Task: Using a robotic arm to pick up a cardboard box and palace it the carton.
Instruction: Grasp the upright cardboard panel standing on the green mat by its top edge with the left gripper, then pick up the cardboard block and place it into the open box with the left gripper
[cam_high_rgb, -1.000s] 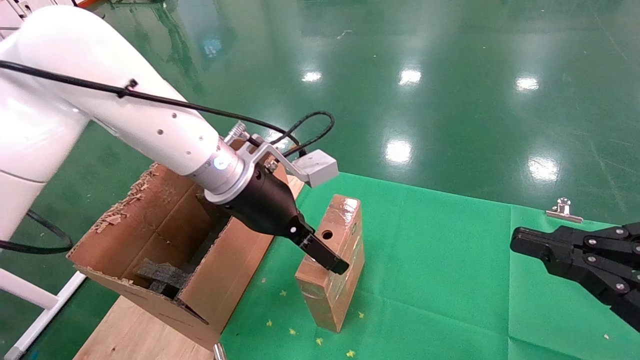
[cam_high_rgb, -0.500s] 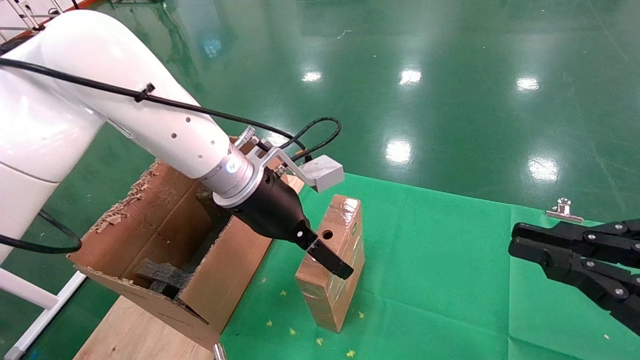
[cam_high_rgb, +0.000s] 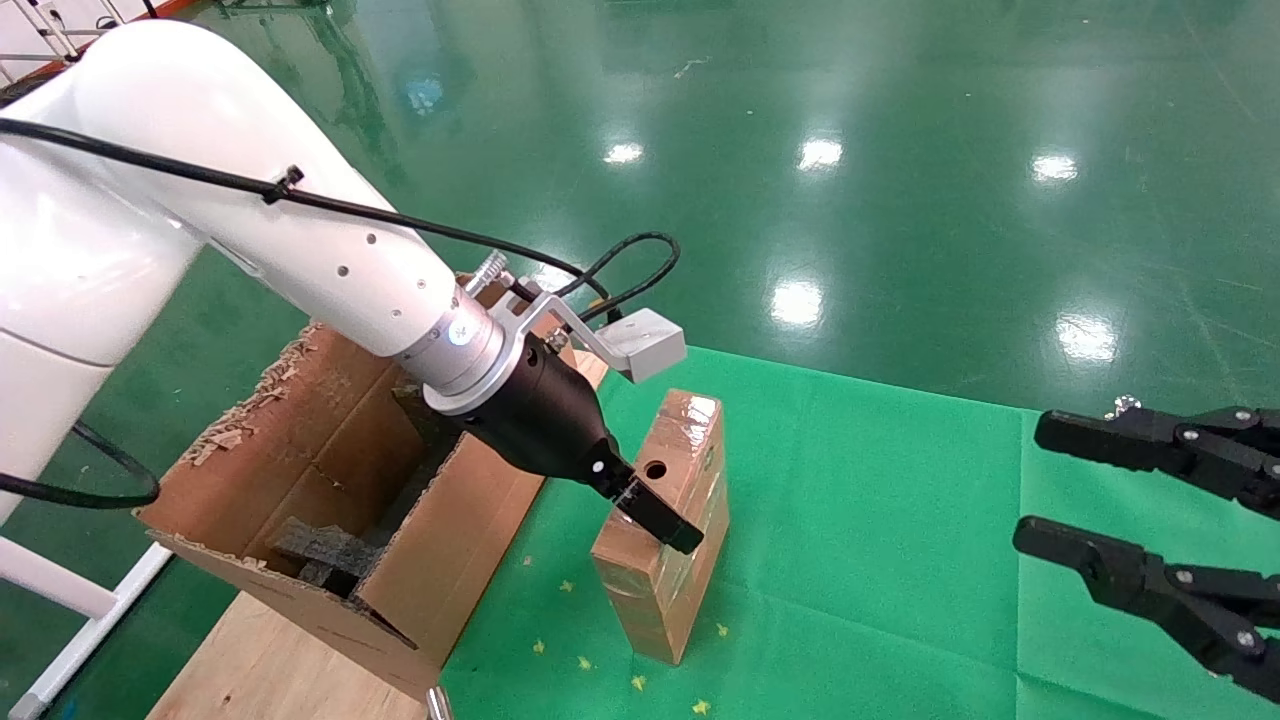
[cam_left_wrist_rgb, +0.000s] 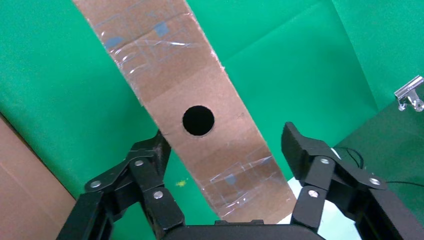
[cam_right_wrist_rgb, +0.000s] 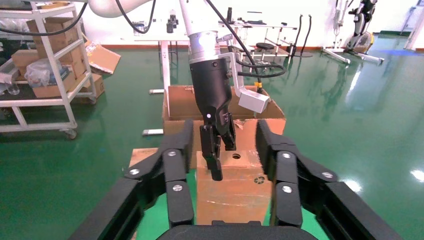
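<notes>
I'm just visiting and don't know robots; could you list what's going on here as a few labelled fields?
Left end effector: open, astride the cardboard box, not yet closed on it
Cardboard box: taped, round hole in one face, standing on the green cloth
Carton: open, torn flaps, black foam inside, beside the box
Right end effector: open, off to the side
Binder clip: on the cloth's edge

Industrial robotics test hall. A glossy green-painted floor (cam_high_rgb: 900, 150) reflecting rows of ceiling lights is seen around the work area. In the right wrist view, a wheeled metal rack (cam_right_wrist_rgb: 47, 75) stacked with cardboard boxes, white benches (cam_right_wrist_rgb: 240, 42) and further equipment stands (cam_right_wrist_rgb: 350, 30) are shown along a white wall. A green cloth (cam_high_rgb: 880, 520) is spread over the work surface.
</notes>
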